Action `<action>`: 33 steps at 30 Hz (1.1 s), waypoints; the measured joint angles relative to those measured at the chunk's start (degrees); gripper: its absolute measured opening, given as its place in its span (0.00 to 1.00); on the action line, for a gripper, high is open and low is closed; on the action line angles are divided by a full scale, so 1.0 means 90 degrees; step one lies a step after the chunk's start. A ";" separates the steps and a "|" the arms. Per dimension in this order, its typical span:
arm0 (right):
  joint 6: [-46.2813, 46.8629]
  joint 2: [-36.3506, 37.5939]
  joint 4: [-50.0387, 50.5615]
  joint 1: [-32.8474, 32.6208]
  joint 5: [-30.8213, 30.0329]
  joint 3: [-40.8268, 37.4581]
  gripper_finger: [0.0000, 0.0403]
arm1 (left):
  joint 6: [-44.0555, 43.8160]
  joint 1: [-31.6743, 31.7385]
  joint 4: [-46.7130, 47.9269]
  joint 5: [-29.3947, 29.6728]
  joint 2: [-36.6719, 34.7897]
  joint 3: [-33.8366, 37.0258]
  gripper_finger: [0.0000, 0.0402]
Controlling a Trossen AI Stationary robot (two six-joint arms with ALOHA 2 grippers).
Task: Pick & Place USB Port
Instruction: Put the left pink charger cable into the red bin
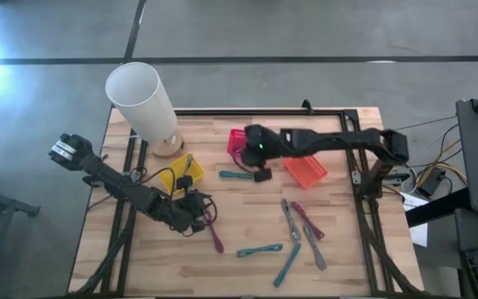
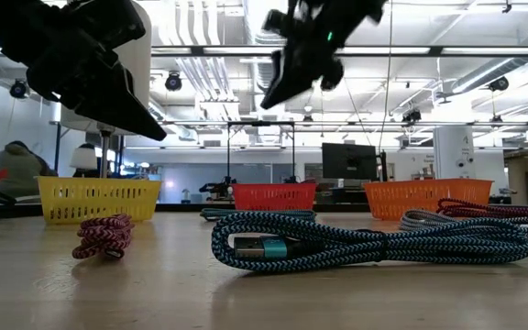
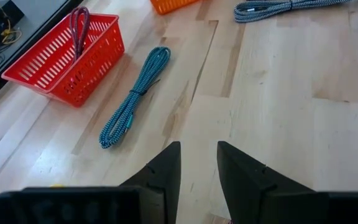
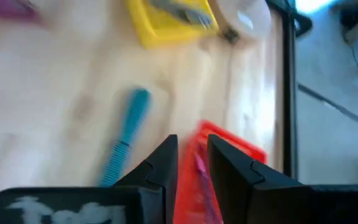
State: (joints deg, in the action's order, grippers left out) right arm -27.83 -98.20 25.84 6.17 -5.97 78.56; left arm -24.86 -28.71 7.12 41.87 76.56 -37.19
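Right pincer (image 1: 261, 175): empty, jaws narrowly apart, above teal cable (image 1: 237, 175) beside red basket (image 1: 237, 141), poised to sort | Left pincer (image 1: 196, 223): empty, slightly apart, waits near yellow basket (image 1: 177, 176) | Other cables loose on bench (image 1: 347, 249), unsorted

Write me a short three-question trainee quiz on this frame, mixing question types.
1. True or false: the red slotted plastic basket holds a maroon braided cable.
2. Which hand hovers by that basket? A) left hand B) right hand
3. Fill in: the yellow slotted plastic basket sits beside the white ____.

Key: 1 true; 2 B; 3 cylinder.
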 joint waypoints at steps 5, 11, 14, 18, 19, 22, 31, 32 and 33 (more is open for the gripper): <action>0.0493 0.0355 0.0114 -0.0772 0.0022 -0.0188 0.23 | 0.0002 0.0000 0.0001 -0.0002 0.0001 0.0000 0.27; 0.1528 0.1091 0.0087 -0.1127 0.0493 -0.1021 0.26 | 0.0000 0.0000 0.0000 -0.0007 0.0001 0.0002 0.27; 0.2125 0.1567 -0.0314 -0.1219 0.0496 -0.1819 0.26 | 0.0002 0.0002 -0.0003 -0.0014 0.0001 0.0002 0.27; 0.2941 0.2138 -0.1494 -0.1363 0.0499 -0.3057 0.26 | 0.0002 0.0001 -0.0044 -0.0015 0.0001 0.0003 0.27; 0.3105 0.2256 -0.1780 -0.1400 0.0496 -0.3339 0.26 | 0.0002 0.0002 -0.0106 -0.0015 0.0001 0.0005 0.27; 0.3582 0.2527 -0.2628 -0.1487 0.0494 -0.4045 0.27 | 0.0003 0.0002 -0.0299 -0.0004 0.0001 0.0007 0.27; 0.3673 0.2631 -0.4669 -0.1505 0.0494 -0.5156 0.26 | -0.0321 0.0059 -0.0356 -0.0246 0.0006 0.0007 0.27; 0.3618 0.2604 -0.4714 -0.1505 0.0494 -0.5187 0.26 | -0.0178 0.0072 -0.0350 -0.0492 0.0006 0.0007 0.27; 0.3605 0.2579 -0.4706 -0.1505 0.0494 -0.5197 0.26 | 0.0089 0.0095 -0.0382 -0.0830 0.0006 0.0007 0.27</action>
State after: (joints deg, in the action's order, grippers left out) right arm 4.61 -74.99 -16.51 -7.38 -1.52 31.79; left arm -24.06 -27.86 3.68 34.40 76.62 -37.12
